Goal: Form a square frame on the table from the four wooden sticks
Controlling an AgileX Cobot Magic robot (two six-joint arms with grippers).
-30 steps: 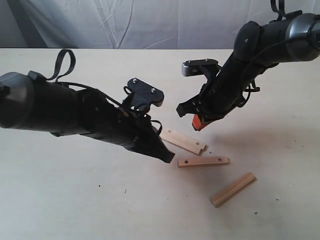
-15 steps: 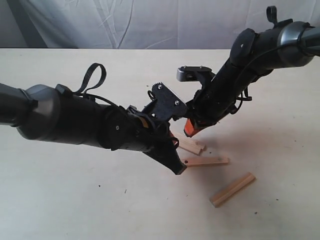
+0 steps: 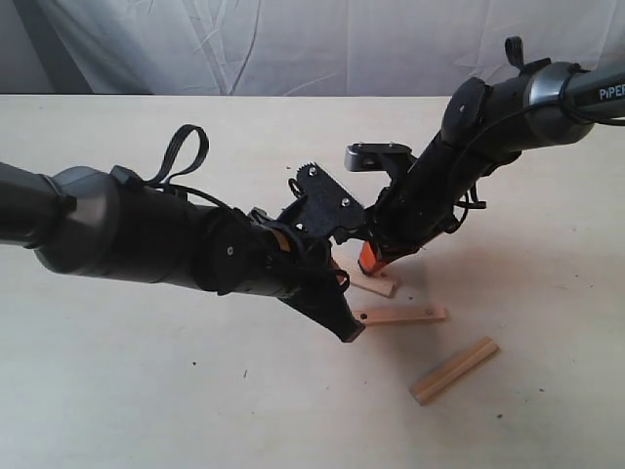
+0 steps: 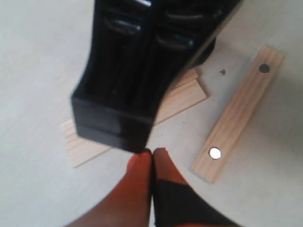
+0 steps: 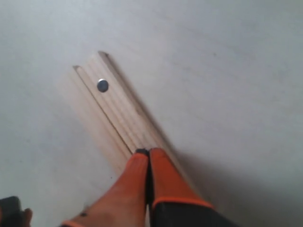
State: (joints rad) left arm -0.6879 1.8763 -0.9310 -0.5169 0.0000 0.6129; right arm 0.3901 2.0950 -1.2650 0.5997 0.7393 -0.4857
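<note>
Two wooden sticks lie side by side on the table. My right gripper is shut, and its orange tips rest on this pair. A stick with two holes lies just in front of them. My left gripper is shut and empty, its tip close to that stick's left end. In the left wrist view the holed stick lies beside my shut tips, and the right gripper's black fingers cover part of the pair. Another stick lies apart, nearer the front. No square frame is in view.
A white cloth backdrop hangs behind the table's far edge. Both arms crowd the middle, with the left arm's bulk stretching in from the left. A few tiny dark specks dot the surface.
My left arm has swung right and forward, its tip now near the holed stick. My right gripper has come down and left onto the paired sticks. The sticks have hardly moved.
</note>
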